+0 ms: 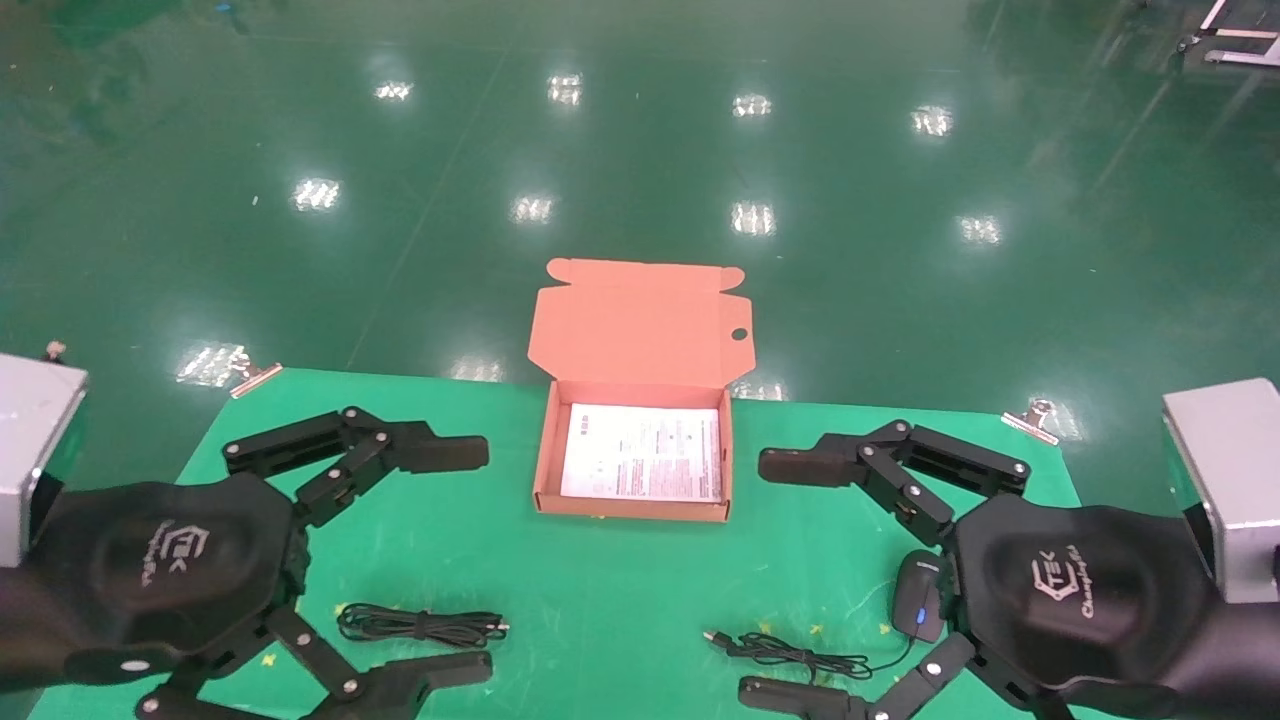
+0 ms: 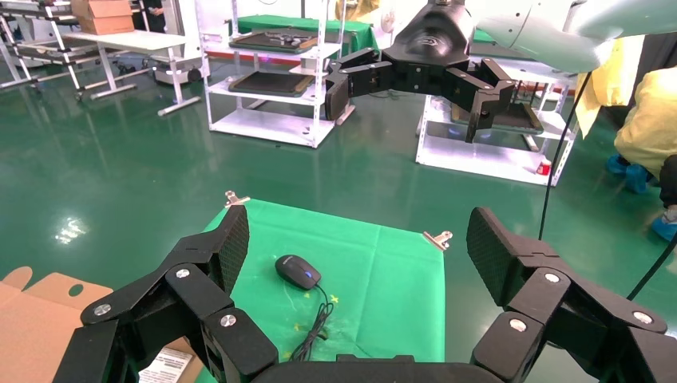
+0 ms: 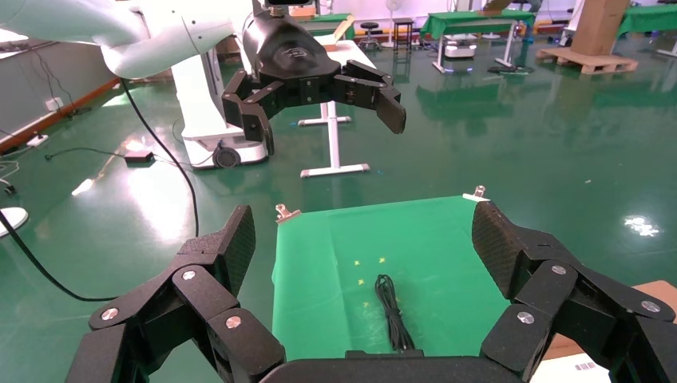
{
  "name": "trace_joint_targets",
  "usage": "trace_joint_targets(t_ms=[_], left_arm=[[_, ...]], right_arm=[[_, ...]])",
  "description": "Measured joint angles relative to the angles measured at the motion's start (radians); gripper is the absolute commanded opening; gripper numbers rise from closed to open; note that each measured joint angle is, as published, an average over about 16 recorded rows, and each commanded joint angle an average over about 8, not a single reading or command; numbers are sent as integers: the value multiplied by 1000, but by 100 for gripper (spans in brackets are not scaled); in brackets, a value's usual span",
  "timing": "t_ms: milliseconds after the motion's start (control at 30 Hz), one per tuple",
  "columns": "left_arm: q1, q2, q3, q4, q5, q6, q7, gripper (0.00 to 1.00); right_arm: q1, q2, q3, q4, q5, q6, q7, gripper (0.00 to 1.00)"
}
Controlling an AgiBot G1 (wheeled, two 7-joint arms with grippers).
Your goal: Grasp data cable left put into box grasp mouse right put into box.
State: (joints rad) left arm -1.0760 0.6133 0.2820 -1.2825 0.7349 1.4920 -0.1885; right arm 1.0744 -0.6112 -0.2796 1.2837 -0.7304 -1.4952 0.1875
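Head view is showing both arms hovering high over the green mat (image 1: 620, 600). The left gripper (image 1: 455, 560) is spreading its fingers wide above the data cable (image 1: 420, 625), not touching it. The right gripper (image 1: 790, 580) is also gaping, empty — the mouse (image 1: 918, 597) is lying far below its palm, cord trailing leftward. Between them the box (image 1: 547, 470) is sitting with its lid standing open — only a white sheet (image 1: 642, 452) inside.

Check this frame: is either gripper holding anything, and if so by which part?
Nothing is held. The left gripper and right gripper are both open above the table; the data cable and the mouse lie untouched on the cloth.
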Motion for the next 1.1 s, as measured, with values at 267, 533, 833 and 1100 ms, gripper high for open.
trace_joint_targets(t_ms=[267,533,833,1100], left_arm=[[0,0,0,0,0,0,0,100],[0,0,0,0,0,0,0,100],[-4,4,3,0,4,3,2,100],[-50,23,38,9,61,26,-5,100]], right_arm=[[0,0,0,0,0,0,0,100],[0,0,0,0,0,0,0,100],[1,0,-1,0,-1,1,0,100],[19,14,-6,17,-43,-3,-19,100]])
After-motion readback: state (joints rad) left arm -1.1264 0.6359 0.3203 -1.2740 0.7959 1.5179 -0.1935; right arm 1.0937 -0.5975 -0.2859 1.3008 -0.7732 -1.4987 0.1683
